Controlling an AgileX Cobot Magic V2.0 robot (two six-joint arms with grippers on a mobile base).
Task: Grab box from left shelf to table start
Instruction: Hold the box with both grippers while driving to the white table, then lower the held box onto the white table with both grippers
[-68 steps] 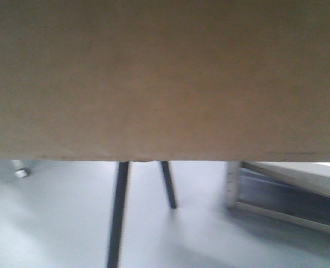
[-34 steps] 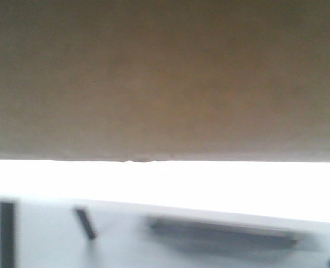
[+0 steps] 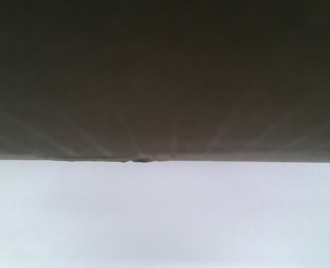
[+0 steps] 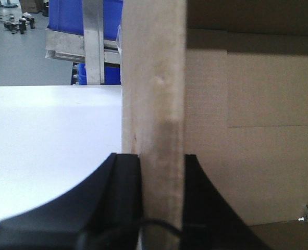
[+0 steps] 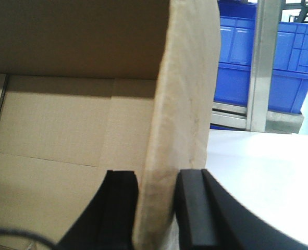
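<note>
The box [image 3: 165,78] fills the upper part of the front view as a dark, plain cardboard face. Its lower edge runs level across the frame above the white table [image 3: 165,223]. The pictures do not show whether its base touches the table or hangs just above it. The box is open-topped and is carried by 2 opposite side walls. The left gripper [image 4: 159,166] is clamped on 1 upright wall, with 1 black finger inside the box and 1 outside. The right gripper [image 5: 156,179] is clamped on the opposite wall in the same manner. White table surface lies beside both outer fingers. Blue bins [image 5: 247,62] on a steel rack [image 4: 94,41] stand beyond the far table edge, well apart from the box. The judgement is that the box is at the placing stage over the table. Hazards: each grip bears on a single thin cardboard wall, and the right-hand wall appears slightly bowed, so the wall may fold, tear or slide out under load. Unequal lowering by the 2 arms would rack the box. Opening the fingers before the base is seated would drop it. The box blocks most of the front view, so clearance cannot be confirmed there.
</note>
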